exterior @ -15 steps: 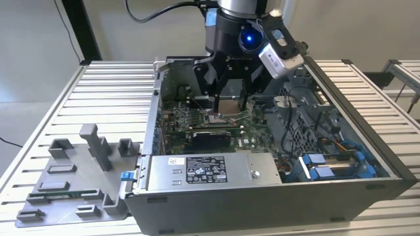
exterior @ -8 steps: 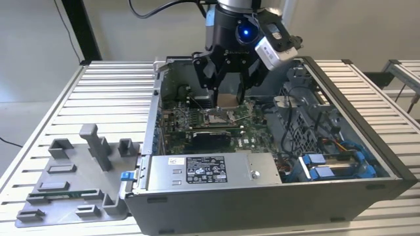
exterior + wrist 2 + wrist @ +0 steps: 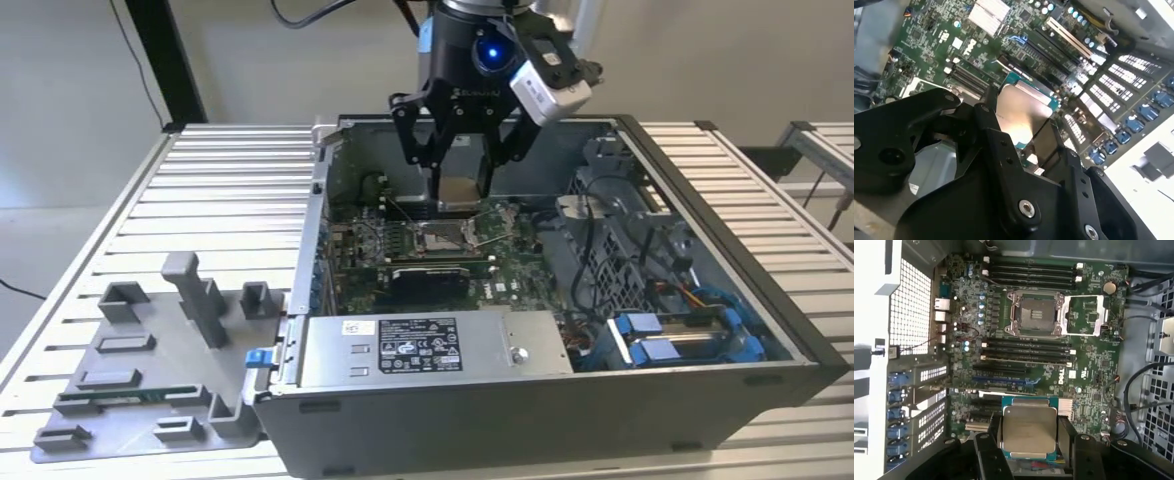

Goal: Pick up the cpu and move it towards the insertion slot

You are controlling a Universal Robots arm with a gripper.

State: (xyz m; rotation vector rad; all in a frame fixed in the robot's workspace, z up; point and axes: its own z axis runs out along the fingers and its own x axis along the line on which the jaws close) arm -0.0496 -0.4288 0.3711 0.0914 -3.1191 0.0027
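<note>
My gripper (image 3: 458, 190) hangs over the open computer case and is shut on the cpu (image 3: 458, 187), a flat square chip with a silvery top and green rim. In both wrist views the cpu (image 3: 1030, 428) (image 3: 1021, 117) sits clamped between the black fingers (image 3: 989, 450), above the green board. The insertion slot (image 3: 442, 236), a square socket with a shiny metal frame and dull centre, lies on the motherboard just below and in front of the held chip. In the first wrist view the insertion slot (image 3: 1034, 314) stands apart from the cpu, with rows of memory slots between them.
The case walls (image 3: 320, 215) surround the board. A drive cage and cables (image 3: 627, 235) fill the exterior view's right side, with blue parts (image 3: 687, 335) near the front. A grey fixture tray (image 3: 147, 370) holding a green memory stick (image 3: 127, 398) lies on the slatted table at the exterior view's left.
</note>
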